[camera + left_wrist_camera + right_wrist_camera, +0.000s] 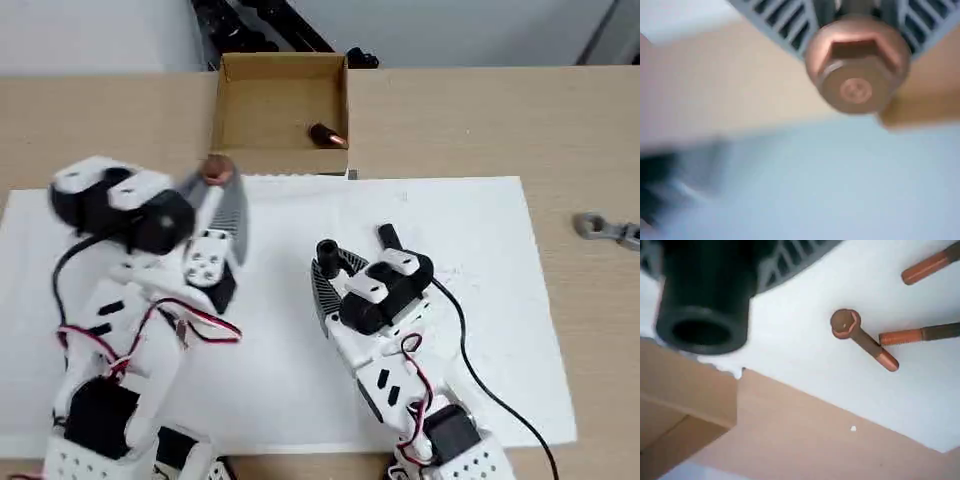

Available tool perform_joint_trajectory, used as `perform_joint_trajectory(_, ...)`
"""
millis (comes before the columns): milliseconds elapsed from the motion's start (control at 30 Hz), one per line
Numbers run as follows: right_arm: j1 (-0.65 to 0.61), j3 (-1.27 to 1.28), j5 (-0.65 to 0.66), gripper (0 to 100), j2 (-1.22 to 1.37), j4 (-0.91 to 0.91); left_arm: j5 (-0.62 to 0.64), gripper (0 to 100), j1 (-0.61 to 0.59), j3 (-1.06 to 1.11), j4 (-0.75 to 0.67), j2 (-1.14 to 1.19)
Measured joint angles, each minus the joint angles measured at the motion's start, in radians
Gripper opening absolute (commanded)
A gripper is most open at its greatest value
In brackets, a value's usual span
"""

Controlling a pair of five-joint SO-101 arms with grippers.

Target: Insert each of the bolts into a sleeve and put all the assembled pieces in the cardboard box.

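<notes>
White paper (480,300) covers the wooden table (100,110). Just beside the cardboard box (232,110), the left gripper (218,180) clamps a copper-coloured, hex-headed bolt (857,67). The right gripper (330,262) is closed around a black tubular sleeve (702,295) over the paper. One copper piece (327,136) lies inside the box, and three loose bolts (860,337) lie on the paper.

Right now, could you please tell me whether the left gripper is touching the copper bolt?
Touching. The left wrist view shows the fingers of the left gripper clamping the bolt from both sides.
</notes>
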Motion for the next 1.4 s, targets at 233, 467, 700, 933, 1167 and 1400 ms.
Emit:
perform_joint_trajectory(233,0.000,-0.002,0.000,0.5,-0.009,-0.026,0.000,0,0.160,-0.043,0.055,0.020)
perform_joint_trajectory(467,-0.011,-0.021,0.000,0.5,-0.012,-0.028,0.051,0,0.192,-0.034,0.032,0.026)
perform_joint_trajectory(700,-0.097,-0.021,0.026,0.5,-0.017,-0.032,0.055,0,0.195,-0.015,0.005,0.031)
perform_joint_trajectory(933,-0.101,-0.012,0.066,0.5,-0.018,-0.086,0.057,0,0.195,-0.034,0.054,0.110)
perform_joint_trajectory(1167,-0.101,0.005,0.066,0.5,-0.018,-0.087,0.061,0,0.195,-0.089,0.084,0.135)
perform_joint_trajectory(1400,-0.101,0.005,0.063,0.5,-0.018,-0.087,0.075,0,0.195,-0.089,0.084,0.135)
